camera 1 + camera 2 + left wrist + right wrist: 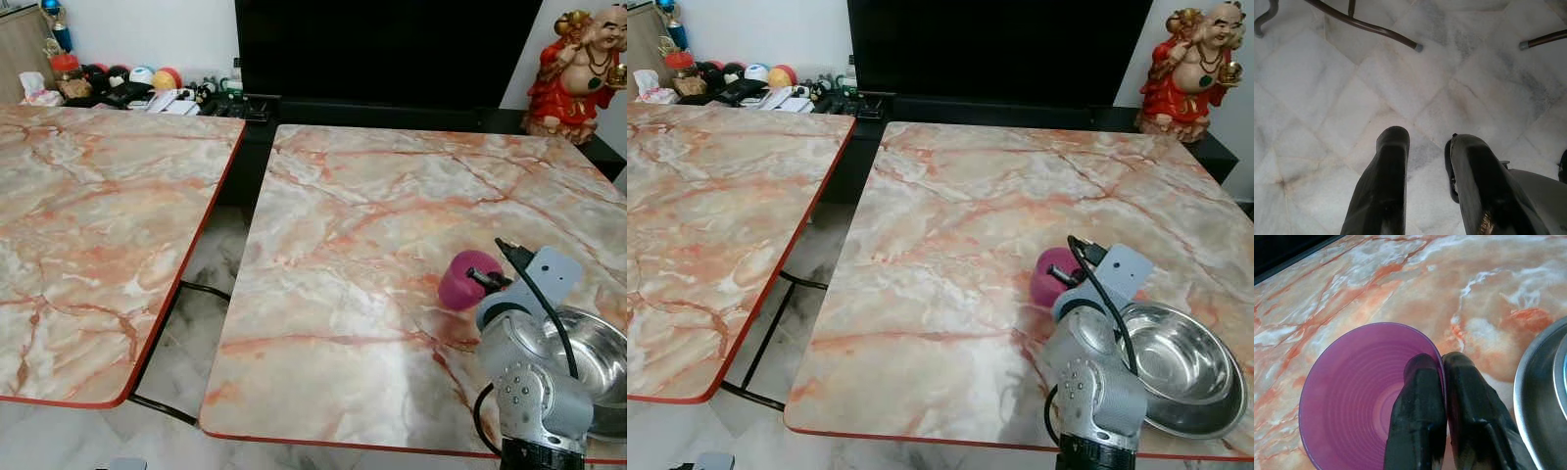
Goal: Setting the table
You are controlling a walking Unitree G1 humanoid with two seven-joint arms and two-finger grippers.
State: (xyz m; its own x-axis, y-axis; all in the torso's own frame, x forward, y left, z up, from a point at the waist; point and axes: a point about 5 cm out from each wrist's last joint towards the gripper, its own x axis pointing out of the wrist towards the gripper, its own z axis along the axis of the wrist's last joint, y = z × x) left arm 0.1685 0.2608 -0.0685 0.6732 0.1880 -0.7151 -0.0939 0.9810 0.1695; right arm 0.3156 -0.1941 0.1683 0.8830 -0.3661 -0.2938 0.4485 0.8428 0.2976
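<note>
the right gripper's (1442,369) two black fingers (1418,401) are pinched on the rim of the purple cup (1359,391), one finger inside and one outside, holding it at the marble-patterned worktop (372,225), though whether it touches the surface is hard to tell. just beside the cup on the robot's right sits a steel bowl (1181,367), near the worktop's front edge. the left gripper (1425,147) hangs over the pale tiled floor (1327,98) with its fingers apart, near the metal legs (1371,27) of a second worktop (88,215).
</note>
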